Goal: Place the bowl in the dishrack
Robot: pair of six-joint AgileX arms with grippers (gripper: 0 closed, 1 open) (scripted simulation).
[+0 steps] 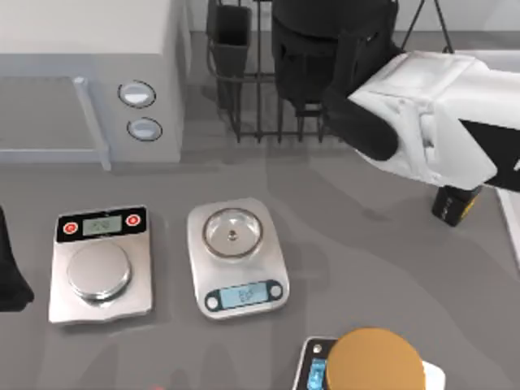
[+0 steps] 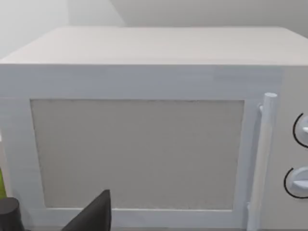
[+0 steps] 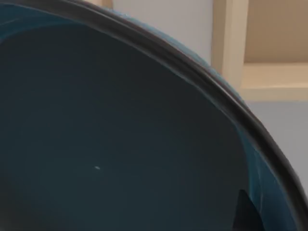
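Bowl (image 1: 313,49) up at the far edge of the tabletop (image 1: 366,268), out of sight in the top view, the right arm's black wrist over the dishrack (image 1: 260,114), hanging above the thin black bars rather than resting between them as far as can be told. Right wrist view jammed right up against it: blue-teal inside (image 3: 106,144) with the dark brownish rim curving across. Right claw (image 1: 341,89) at the end of the white arm reaching in from the right edge, looks clamped on the bowl, though the fingertips themselves are hidden. Black utensil cup (image 1: 230,32) at the rack's left corner, just beside the white microwave (image 1: 89,73) that takes up the far left corner, two round knobs on its front. Left claw (image 1: 12,268) parked at the left edge, facing the microwave door in its own wrist view, can't tell whether open or shut. Nearer the front edge: a steel scale (image 1: 99,264) with red buttons, another scale (image 1: 238,256) just beside it carrying a small clear glass dish (image 1: 233,234), and a tan round disc (image 1: 376,361) sitting on a third scale at the front edge. Small black and yellow thing (image 1: 453,203) under the right arm, too hidden to name.
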